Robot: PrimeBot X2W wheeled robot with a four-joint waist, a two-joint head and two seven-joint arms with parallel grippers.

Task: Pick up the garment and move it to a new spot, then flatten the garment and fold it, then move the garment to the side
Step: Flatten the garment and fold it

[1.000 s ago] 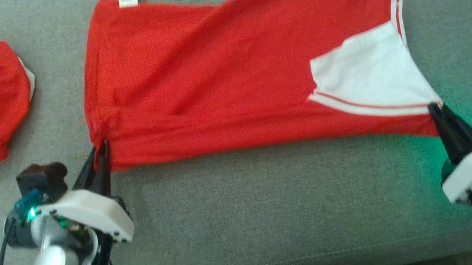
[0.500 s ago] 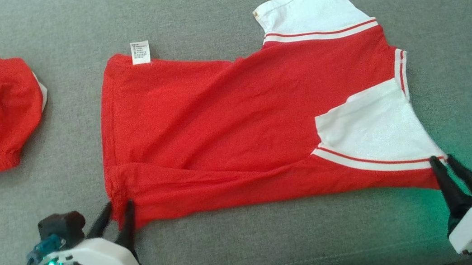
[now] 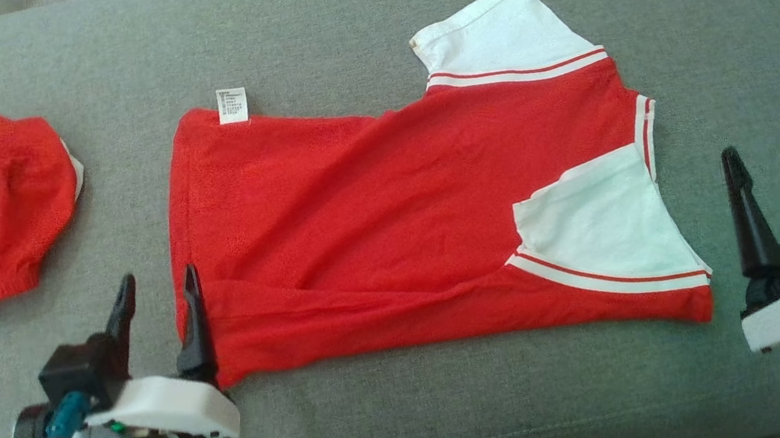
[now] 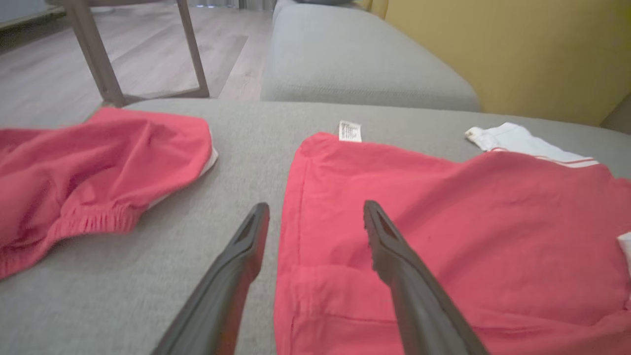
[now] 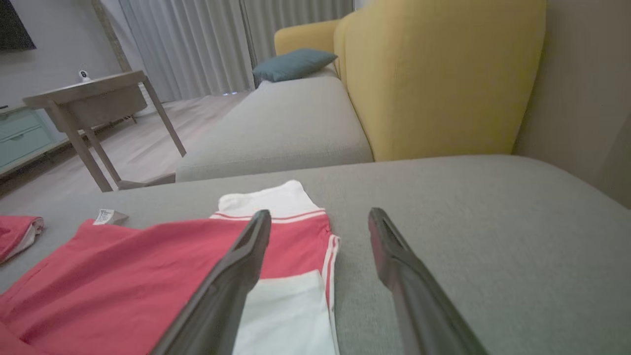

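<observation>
While both jaws stand spread, my left gripper (image 3: 158, 274) straddles the garment (image 3: 358, 208) at its left edge — right gripper (image 3: 761, 146) over open cushion (image 3: 750, 36).

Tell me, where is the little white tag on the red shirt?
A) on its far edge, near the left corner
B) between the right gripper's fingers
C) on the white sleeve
A: the white tag sticks out from the far edge of the red shirt, by its left corner.
</observation>
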